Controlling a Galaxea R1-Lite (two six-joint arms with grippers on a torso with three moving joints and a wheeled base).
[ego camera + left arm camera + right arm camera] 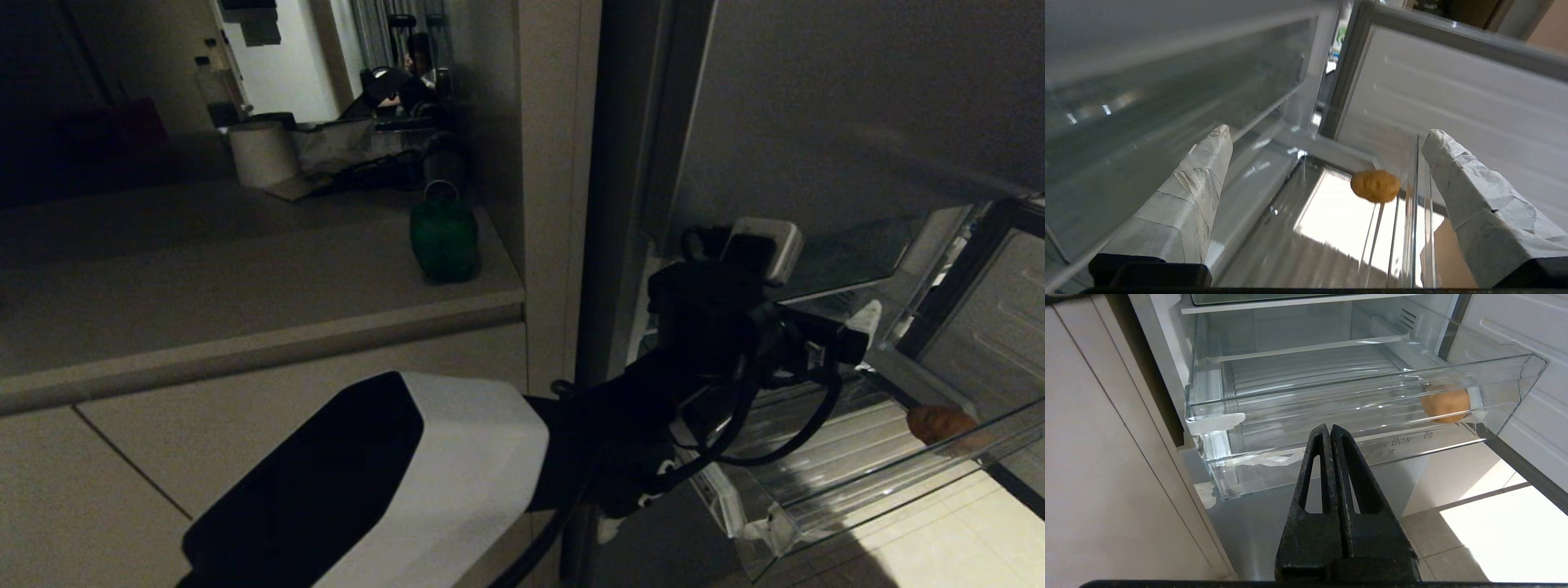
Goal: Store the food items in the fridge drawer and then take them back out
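While your left tool (1327, 163) hung wide open and empty above the clear fridge drawer (1515, 375), the tan potato (1445, 404) lay loose on the ribbed floor in the drawer's front right corner, apart from both fingers. Storing looked done for this item; taking it out remained. Your right tool (1329, 433) waited outside, pinched shut on nothing.

The fridge drawer (1331, 396) is clear, glossy plastic with a ribbed floor. The potato (1444, 405) at its right end has dull, rough tan skin. The left gripper's (1327, 163) fingers (1200, 192) are wrapped in creased, matt pale tape. The right gripper (1330, 433) is matt black, slightly grainy. At upper left in the head view, the counter (245, 269) looks smooth and matt.
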